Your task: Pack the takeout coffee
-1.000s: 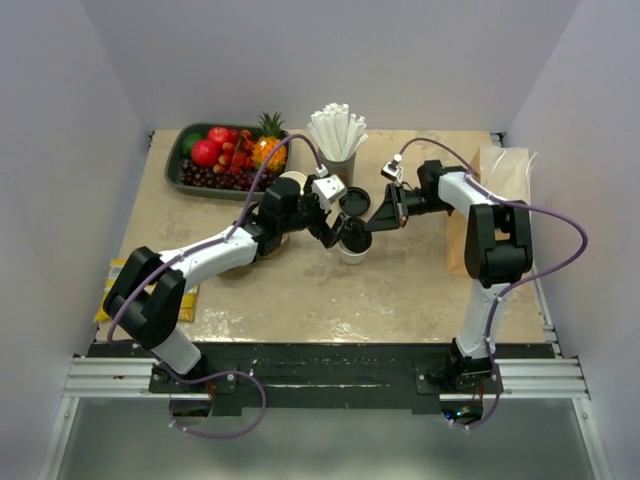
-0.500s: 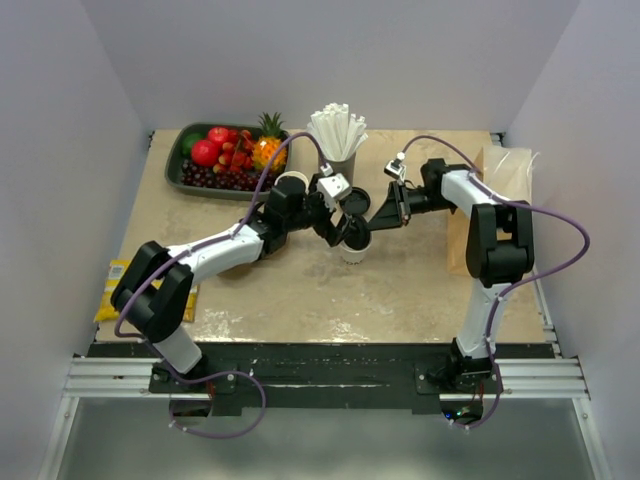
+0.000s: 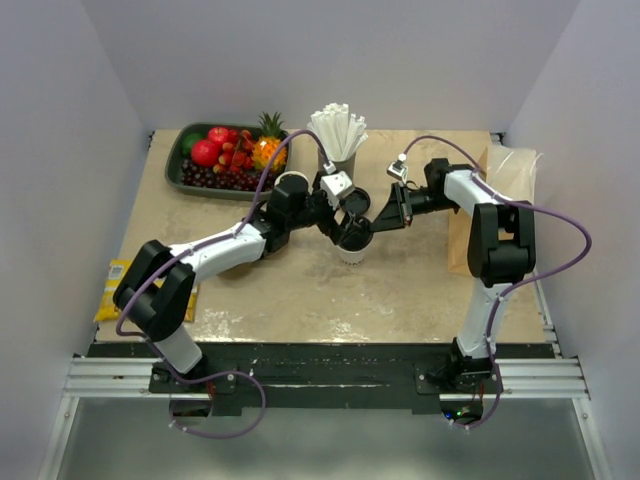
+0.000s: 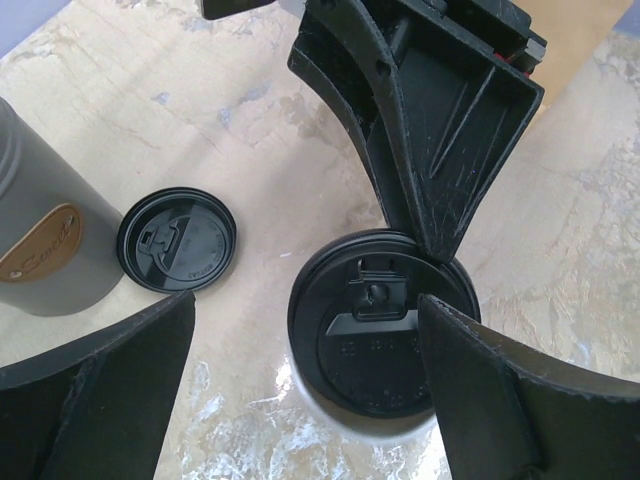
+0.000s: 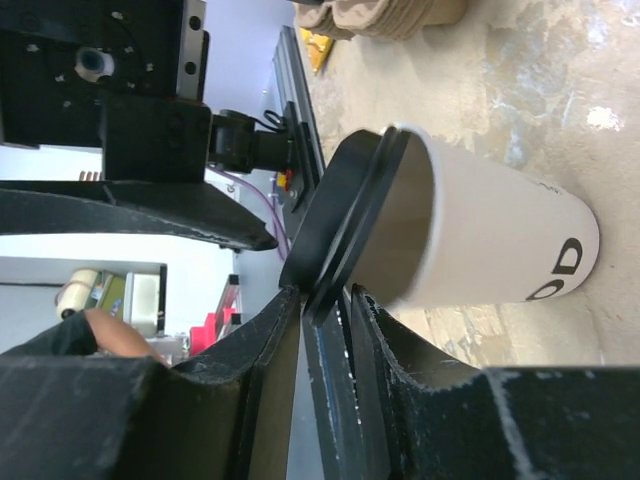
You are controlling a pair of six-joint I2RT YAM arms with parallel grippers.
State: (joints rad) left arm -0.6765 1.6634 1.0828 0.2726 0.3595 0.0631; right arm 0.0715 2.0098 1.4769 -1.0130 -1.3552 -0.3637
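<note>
The takeout coffee [image 3: 352, 252] is a white paper cup [image 5: 500, 240] that stands mid-table with a black lid [image 4: 385, 345] tilted up off its mouth. My left gripper [image 3: 348, 225] hovers over it, open wide [image 4: 310, 400]. One finger [image 4: 100, 400] is well left of the cup, and the other [image 4: 520, 400] overlaps the lid's right edge in the left wrist view. My right gripper [image 3: 374, 222] comes in from the right. Its jaws [image 5: 328, 295] straddle the lid's rim [image 5: 340, 220], slightly apart, with a thin gap showing beside one finger.
A loose black lid [image 4: 177, 240] lies beside the grey cup of white straws [image 3: 338, 135]. A brown pulp carrier [image 3: 290, 183] sits behind my left arm. A fruit tray [image 3: 185, 165] stands at the back left, a brown paper bag [image 3: 500, 175] at the right, and a yellow packet [image 3: 112, 290] at the left edge.
My right jaws have eased apart around the lid's rim, and that gripper has drawn back slightly to the right. My left gripper has shifted further over the cup.
</note>
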